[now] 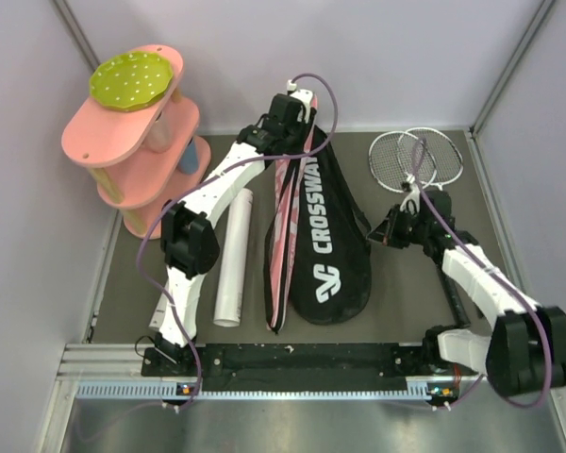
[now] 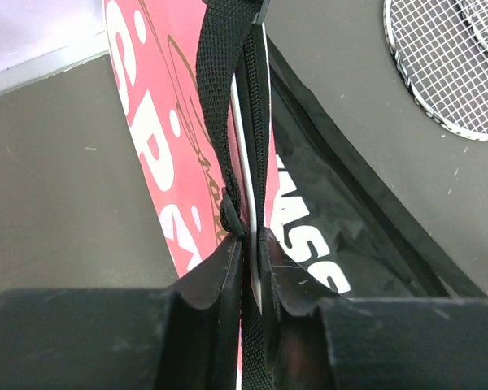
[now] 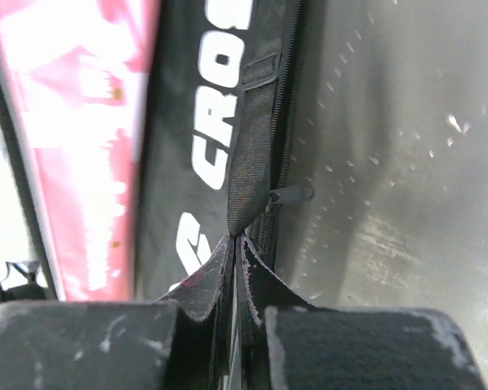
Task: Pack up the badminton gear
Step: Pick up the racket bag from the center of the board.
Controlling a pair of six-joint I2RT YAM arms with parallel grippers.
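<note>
Well, the bag (image 1: 330, 236) lies in the middle of the table (image 1: 396, 302). Its narrow end points away from me and its rounded head sits toward my bases. The black side with white "CROSSWAY" lettering faces up, and a separate pink bag shows as a strip along its left edge. A long white tube (image 1: 234, 260) lies just beside the bag on its left, roughly parallel to it. The rackets (image 1: 417, 156), their round strung heads overlapping, lie at the far right, apart from the bag. My left pincer (image 2: 248, 240) is at the pink bag's far, narrow end. Its fingers are almost together with only a thin slit between them, nipping the pink bag's edge by its black strap (image 2: 220, 97). My right pincer (image 3: 236, 240) is at the right rim of the black bag's head, fully closed, its tips pinching the lower end of a black webbing loop (image 3: 248, 146) beside the zip (image 3: 291, 106)
</note>
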